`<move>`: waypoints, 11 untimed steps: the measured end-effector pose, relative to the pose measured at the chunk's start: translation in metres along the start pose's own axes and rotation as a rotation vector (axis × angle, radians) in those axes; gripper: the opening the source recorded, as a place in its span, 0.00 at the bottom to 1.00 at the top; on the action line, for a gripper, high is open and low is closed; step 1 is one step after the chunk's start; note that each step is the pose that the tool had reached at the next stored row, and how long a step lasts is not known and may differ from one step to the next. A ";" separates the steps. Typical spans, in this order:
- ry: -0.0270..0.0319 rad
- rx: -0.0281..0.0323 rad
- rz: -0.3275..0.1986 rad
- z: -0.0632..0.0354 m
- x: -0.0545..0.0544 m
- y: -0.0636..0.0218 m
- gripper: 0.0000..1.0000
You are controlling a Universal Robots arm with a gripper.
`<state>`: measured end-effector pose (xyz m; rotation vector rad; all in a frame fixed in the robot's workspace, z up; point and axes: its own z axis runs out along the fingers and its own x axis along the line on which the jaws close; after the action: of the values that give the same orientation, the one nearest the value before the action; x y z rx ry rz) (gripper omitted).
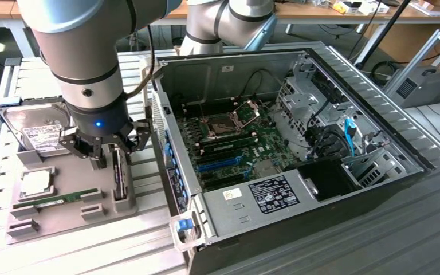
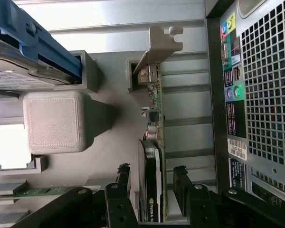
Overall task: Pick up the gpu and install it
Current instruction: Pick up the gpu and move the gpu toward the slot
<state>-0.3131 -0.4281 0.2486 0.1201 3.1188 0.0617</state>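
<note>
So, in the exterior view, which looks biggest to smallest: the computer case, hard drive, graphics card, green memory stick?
1. Computer case, by far.
2. Hard drive.
3. Unsure: the gpu and the memory stick look similar in length; the gpu stands on edge, showing just its thin side.

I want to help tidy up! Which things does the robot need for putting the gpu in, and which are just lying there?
Needed for the job:
gpu, standing on edge in the gray holder
end effector, open, astride it
open computer case

Just lying about:
hard drive
RAM stick
square chip
</note>
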 end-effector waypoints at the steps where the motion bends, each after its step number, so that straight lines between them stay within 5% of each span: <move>1: 0.0003 0.0000 0.000 0.0016 0.000 -0.0001 0.50; 11: 0.0010 -0.0001 0.000 0.0089 0.000 -0.0003 0.50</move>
<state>-0.3132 -0.4280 0.2397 0.1204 3.1198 0.0618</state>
